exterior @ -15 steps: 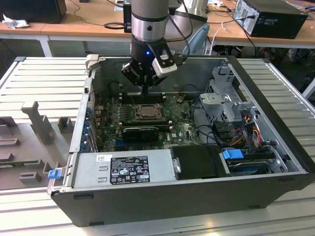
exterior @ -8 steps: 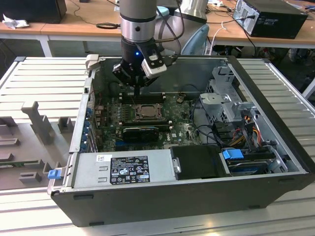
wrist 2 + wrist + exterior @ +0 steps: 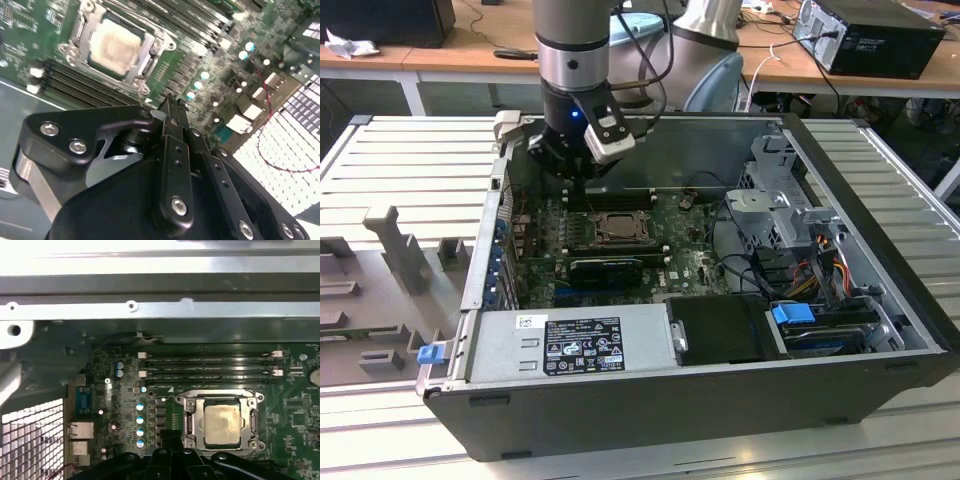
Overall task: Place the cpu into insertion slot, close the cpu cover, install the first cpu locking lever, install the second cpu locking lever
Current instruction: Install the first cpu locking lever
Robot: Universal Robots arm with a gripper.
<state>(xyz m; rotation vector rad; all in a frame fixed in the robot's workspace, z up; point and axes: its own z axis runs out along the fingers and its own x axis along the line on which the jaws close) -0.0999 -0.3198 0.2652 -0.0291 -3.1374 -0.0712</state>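
The cpu [image 3: 221, 419], a pale silver-beige square, lies flat in the insertion slot [image 3: 201, 412], of which just a dark rim shows around it. The cpu cover [image 3: 191, 416], a silvery frame, lies down around the chip; cpu [image 3: 116, 46] and cover [image 3: 150, 55] appear again in the second wrist view. In the exterior view the socket [image 3: 617, 228] sits mid-motherboard. My gripper [image 3: 582, 172] hangs above the board just behind the socket, touching nothing. Its black fingers [image 3: 172, 120] are pressed together, shut and holding nothing. The gripper [image 3: 172, 442] tips point at the board beside the socket.
Long black memory slots [image 3: 210, 365] run beside the socket. The open case holds a power supply [image 3: 570, 345], a metal drive cage [image 3: 775, 200] and loose cables [image 3: 820, 260]. A vent grille [image 3: 30, 435] and rear ports [image 3: 82, 430] line the back wall.
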